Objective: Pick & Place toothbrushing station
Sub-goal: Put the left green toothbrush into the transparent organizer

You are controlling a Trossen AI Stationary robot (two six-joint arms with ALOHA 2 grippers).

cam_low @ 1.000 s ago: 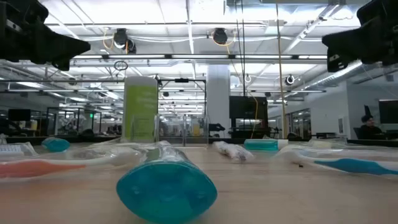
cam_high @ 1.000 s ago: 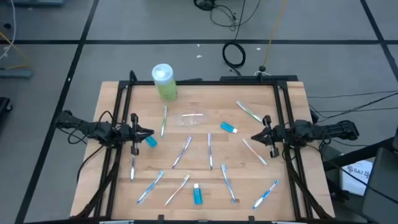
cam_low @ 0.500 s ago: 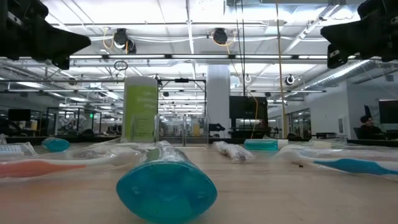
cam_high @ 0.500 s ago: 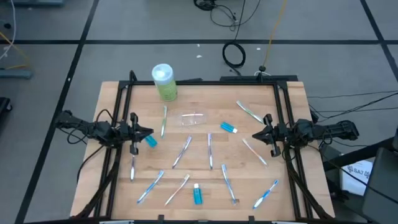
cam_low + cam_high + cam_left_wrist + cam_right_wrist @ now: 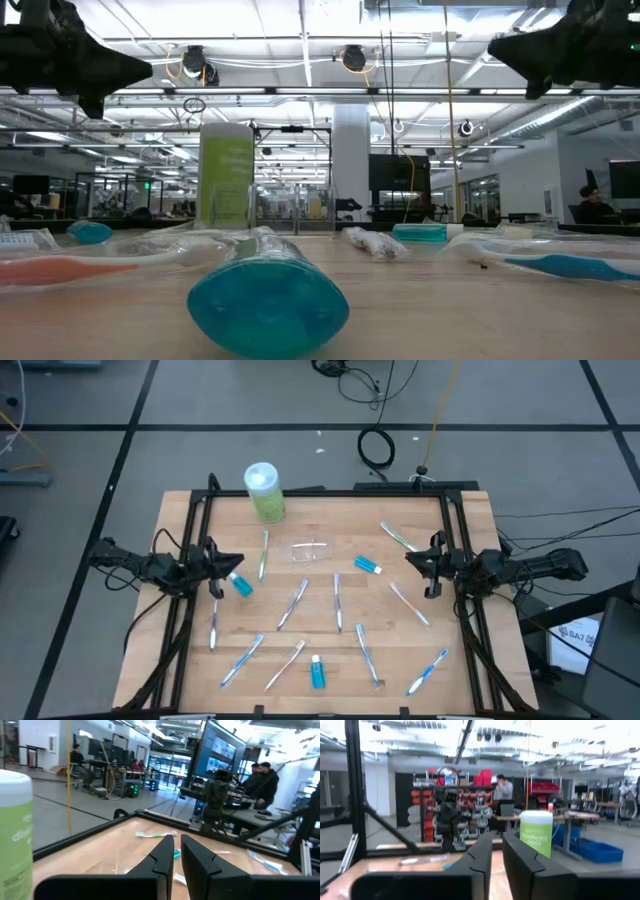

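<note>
Light wooden counter (image 5: 330, 510) carries the toothbrushing items, framed by black rails; a pale green cylindrical canister with a white lid (image 5: 264, 492) stands upright at the far left; its white label lettering shows in the left wrist view but cannot be read in full, beginning "dis"; no brand is legible elsewhere.

Count from the high view: roughly ten slim plastic toothbrushes lie flat and scattered, among them a green-and-white one (image 5: 400, 539) at far right, a blue-handled one (image 5: 428, 671) at near right, a blue one (image 5: 242, 659) at near left; three small teal toothpaste tubes, one left (image 5: 241, 585), one centre right (image 5: 368, 566), one at the near edge (image 5: 318, 672); one clear plastic wrapper (image 5: 310, 550) near the centre.

Left claw (image 5: 234, 564) hovers above the left side, just beside the left tube, its tips pressed nearly together with a thin gap, pinching nothing; right claw (image 5: 412, 561) hovers above the right side near the green-and-white toothbrush, its tips likewise close with a narrow gap, holding nothing.

People show in the room beyond.
</note>
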